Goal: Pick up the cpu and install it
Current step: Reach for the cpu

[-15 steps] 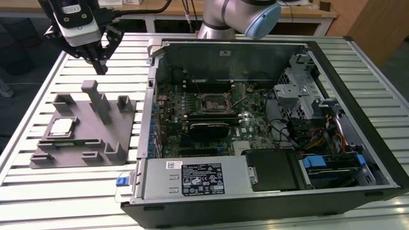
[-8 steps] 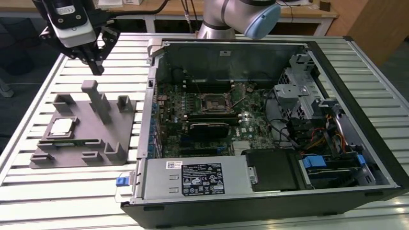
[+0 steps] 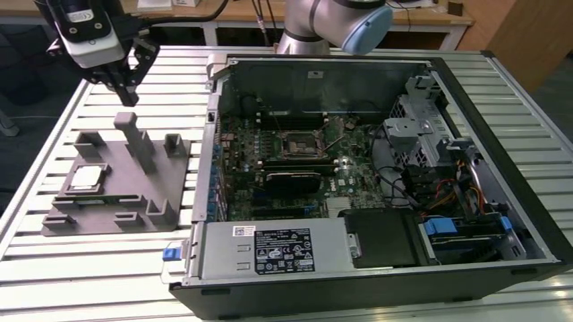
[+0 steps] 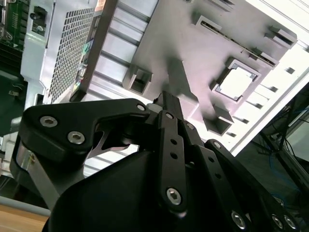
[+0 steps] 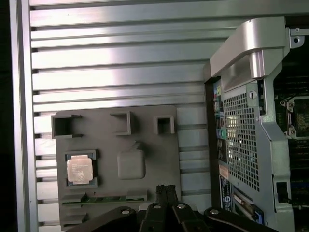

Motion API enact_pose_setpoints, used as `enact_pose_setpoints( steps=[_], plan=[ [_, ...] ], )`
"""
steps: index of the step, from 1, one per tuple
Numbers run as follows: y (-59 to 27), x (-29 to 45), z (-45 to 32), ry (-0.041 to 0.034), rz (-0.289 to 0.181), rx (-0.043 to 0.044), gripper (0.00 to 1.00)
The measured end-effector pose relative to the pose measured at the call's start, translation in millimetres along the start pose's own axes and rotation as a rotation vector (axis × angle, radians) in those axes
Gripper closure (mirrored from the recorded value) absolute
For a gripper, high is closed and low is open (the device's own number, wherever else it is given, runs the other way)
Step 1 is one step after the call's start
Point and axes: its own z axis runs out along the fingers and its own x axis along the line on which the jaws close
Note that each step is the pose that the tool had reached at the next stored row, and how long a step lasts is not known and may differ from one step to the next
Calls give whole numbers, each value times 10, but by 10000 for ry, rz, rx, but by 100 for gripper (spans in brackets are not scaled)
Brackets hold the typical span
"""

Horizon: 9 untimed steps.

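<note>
The cpu (image 3: pixel 87 178) is a small silver square lying flat in a recess of the grey moulded tray (image 3: pixel 134 176), on the exterior view's left. My gripper (image 3: pixel 128 99) hangs above the tray's far end, clear of it, fingers together and holding nothing. In the first wrist view the shut fingertips (image 5: pixel 165 189) sit over the tray (image 5: pixel 145 140), with the cpu (image 5: pixel 79 169) off to one side. The second wrist view shows the gripper (image 4: pixel 166 96) from behind, the cpu (image 4: pixel 236 82) beyond it in the tray (image 4: pixel 183 43). The black-framed socket (image 3: pixel 300 143) lies open on the motherboard.
An open computer case (image 3: pixel 465 87) lies on the slatted metal table (image 3: pixel 90 268), to the right of the tray in the exterior view. Its power supply (image 3: pixel 278 249) and drive cage (image 3: pixel 417 127) stand around the motherboard. Upright posts (image 3: pixel 125 124) rise from the tray below the gripper.
</note>
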Motion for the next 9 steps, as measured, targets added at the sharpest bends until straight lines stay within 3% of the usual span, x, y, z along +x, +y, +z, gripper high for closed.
enact_pose_setpoints(
  steps=[9],
  plan=[
    [-13, 159, 21, 37, 2, 3, 89]
  ],
)
